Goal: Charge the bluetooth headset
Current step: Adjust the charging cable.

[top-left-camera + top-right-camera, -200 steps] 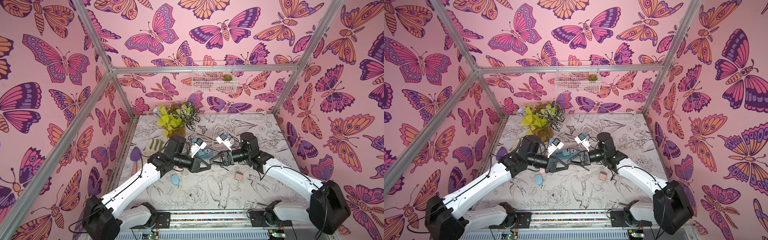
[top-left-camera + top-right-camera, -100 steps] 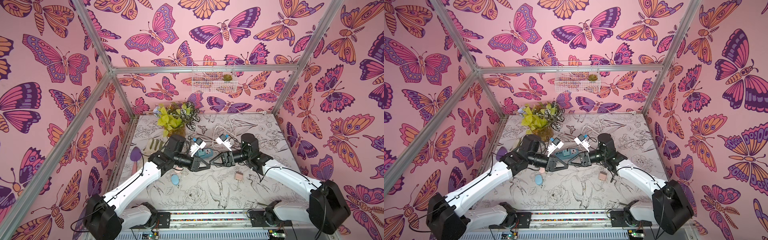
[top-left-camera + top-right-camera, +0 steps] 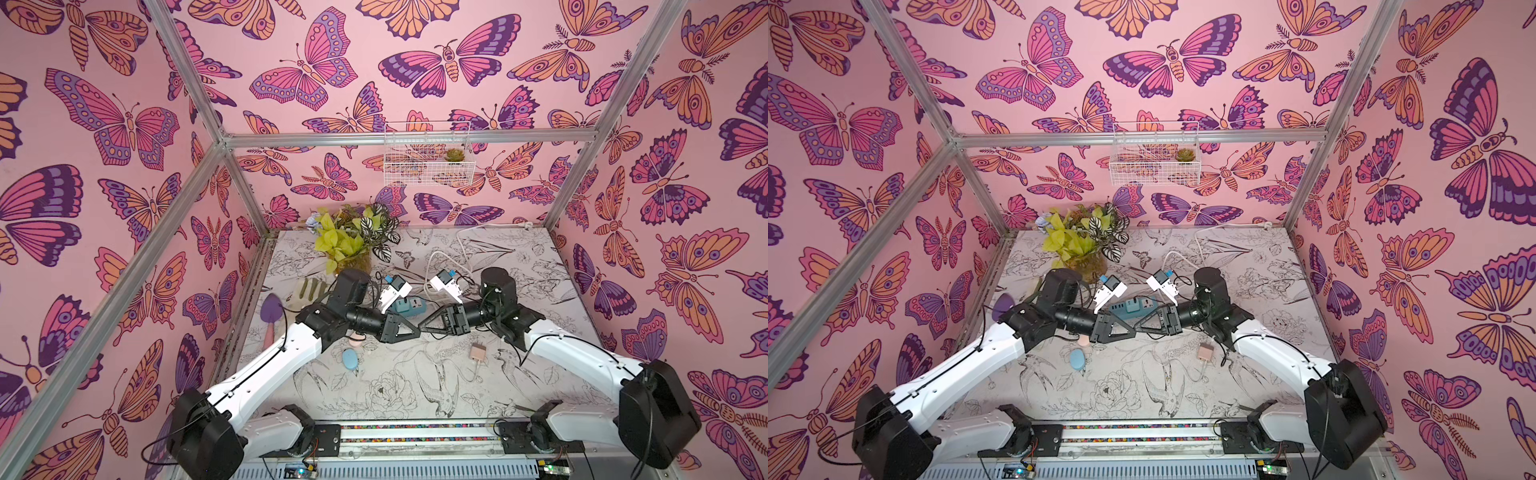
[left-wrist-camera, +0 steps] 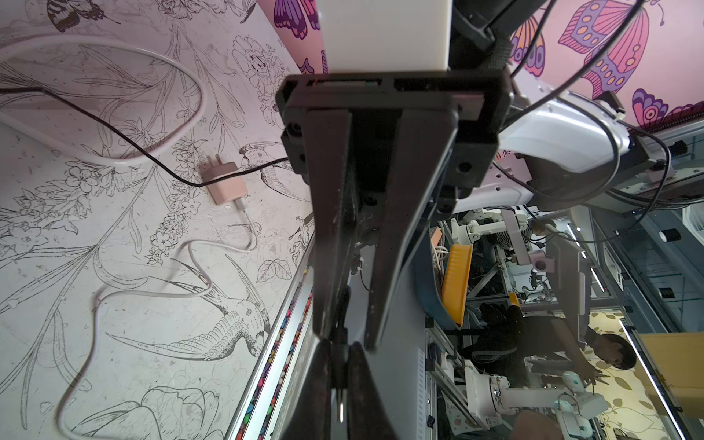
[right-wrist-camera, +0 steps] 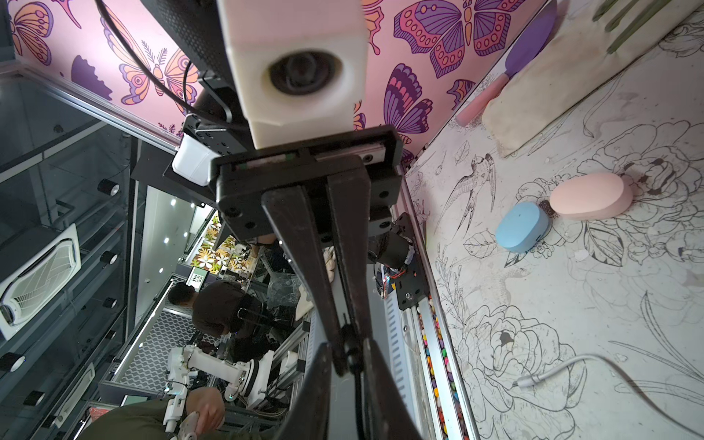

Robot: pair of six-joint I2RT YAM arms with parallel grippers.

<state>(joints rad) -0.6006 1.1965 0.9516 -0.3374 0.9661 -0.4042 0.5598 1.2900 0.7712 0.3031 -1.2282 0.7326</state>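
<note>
Both arms meet tip to tip above the middle of the table. My left gripper is shut on the plug of a thin black cable, its metal tip pointing at the right gripper. My right gripper faces it, jaws closed down on the same black cable, which runs back between the left gripper's fingers. A blue rounded case and a pink oval case lie under the left arm. I cannot tell which one is the bluetooth headset.
A pink charger lies by the right arm, and the free end of its white cable rests on the table. A teal power strip sits behind the grippers. A plant, a glove and a purple trowel stand at the back left.
The right gripper's jaws have closed from wide apart to nearly together at the left gripper's tip. The left gripper has stayed shut and has hardly moved.
</note>
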